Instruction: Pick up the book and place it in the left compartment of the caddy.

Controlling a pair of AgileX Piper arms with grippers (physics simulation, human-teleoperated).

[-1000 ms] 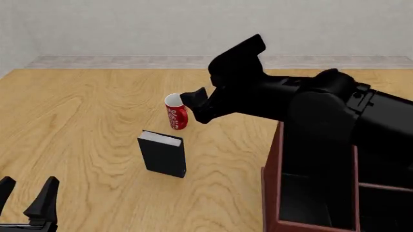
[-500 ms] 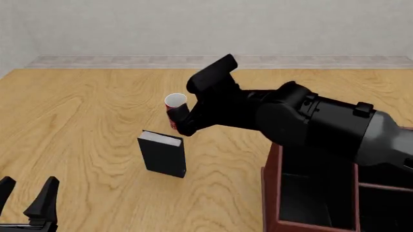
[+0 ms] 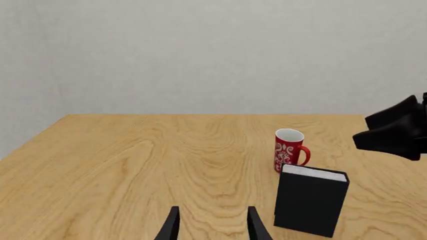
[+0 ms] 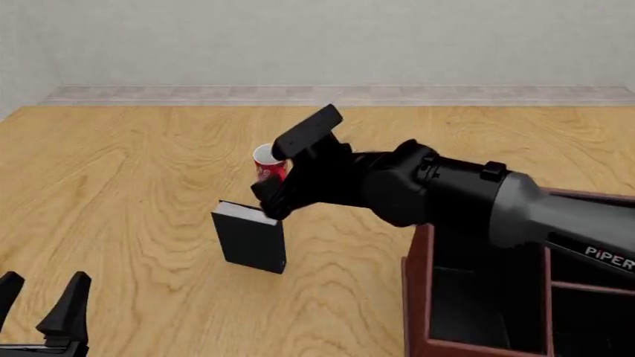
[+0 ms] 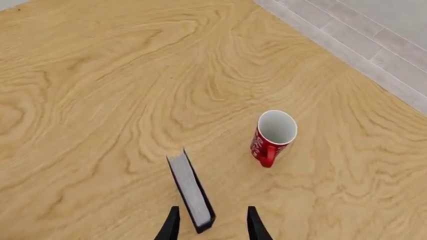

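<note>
Right arm has swung in and dropped over the last second: its pincer [image 4: 266, 201] was up by the red mug [image 4: 270, 161] rim, now it sits just above the top edge of the book [image 4: 250, 239]. Wrist view confirms it: fingers spread apart, empty, book's white page edge [image 5: 190, 189] lined up between the tips, nothing touching yet.

Book hasn't budged. Standing upright on the worktop [image 4: 129, 186], near side of the mug, well left of the caddy [image 4: 415, 296]. Caddy is at the front-right corner, partly hidden behind the arm; the left compartment [image 4: 476, 312] shows as a deep black well.

Left pincer [image 4: 40, 306] parked at the near-left edge, fingers open, holding nothing, no change.

My read: approach nearly done, grasp is next. It needs a bit more descent, then a close across the covers. Risk: book is tall and narrow-based, so a finger clipping the top could tip it, possibly into the mug.
</note>
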